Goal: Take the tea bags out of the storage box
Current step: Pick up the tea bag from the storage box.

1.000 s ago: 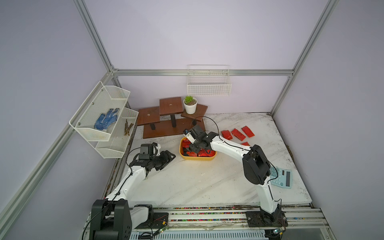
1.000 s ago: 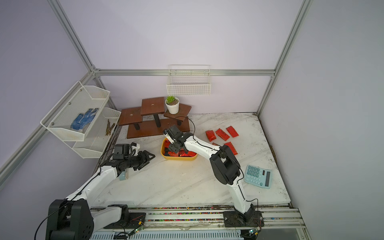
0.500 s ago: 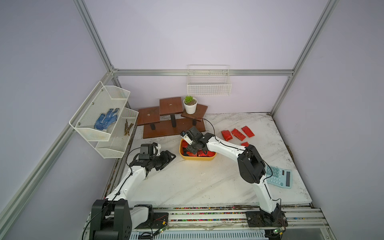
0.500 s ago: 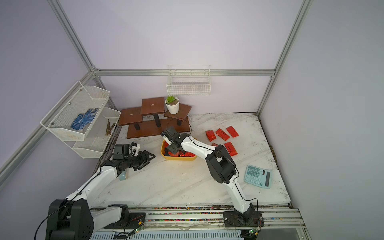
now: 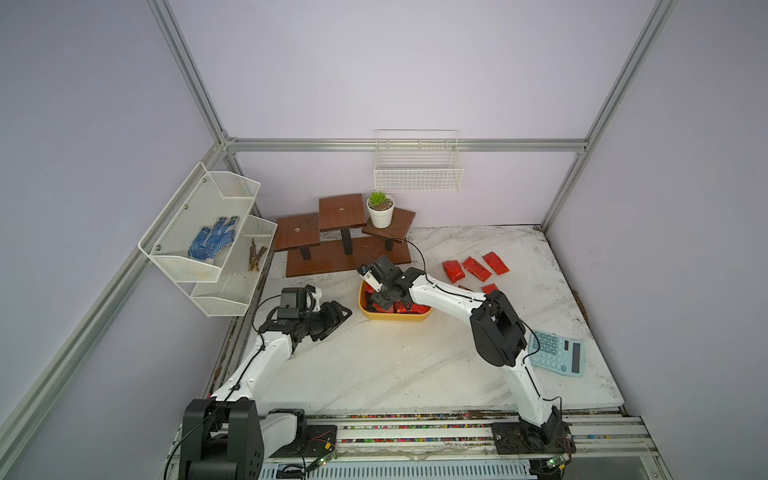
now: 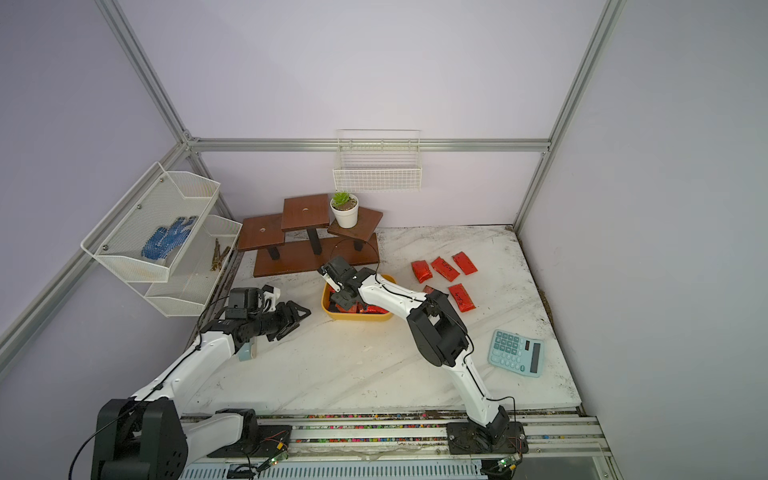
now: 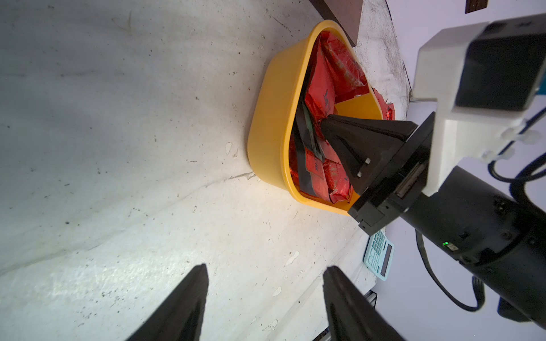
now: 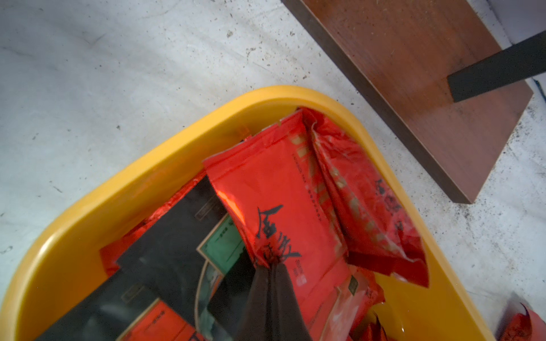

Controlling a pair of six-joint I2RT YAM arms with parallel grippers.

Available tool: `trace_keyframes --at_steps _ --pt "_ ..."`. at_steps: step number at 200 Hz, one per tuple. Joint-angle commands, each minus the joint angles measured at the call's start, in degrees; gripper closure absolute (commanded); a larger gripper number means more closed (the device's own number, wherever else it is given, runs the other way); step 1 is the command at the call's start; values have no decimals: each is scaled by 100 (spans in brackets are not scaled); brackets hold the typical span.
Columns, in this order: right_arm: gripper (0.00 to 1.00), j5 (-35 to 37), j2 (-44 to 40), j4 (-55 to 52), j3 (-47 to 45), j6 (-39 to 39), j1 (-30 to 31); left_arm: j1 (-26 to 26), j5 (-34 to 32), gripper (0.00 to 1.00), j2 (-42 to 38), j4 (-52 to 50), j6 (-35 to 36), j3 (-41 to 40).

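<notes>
Where lilac walls (image 5: 374,83) meet the marble table (image 5: 395,365), left gripper (image 7: 265,270) gapes, right gripper (image 8: 270,265) clamps tea bag (image 8: 274,189).

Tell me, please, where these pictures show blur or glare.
Right wrist view: slightly soft, a glare spot on the red tea bag the right gripper pinches. Left wrist view: bright patch on the table beside the storage box. Both top views: sharp, evenly lit.
</notes>
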Motion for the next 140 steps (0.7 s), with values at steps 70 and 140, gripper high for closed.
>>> trace_keyframes --at_steps 70,140 --pt "100 -426 -1455 127 -893 734 84 46 49 35 -450 -150 36 387" --pt "100 346 -2736 437 -2242 1442 68 -630 -296 35 -434 -157 -90 673"
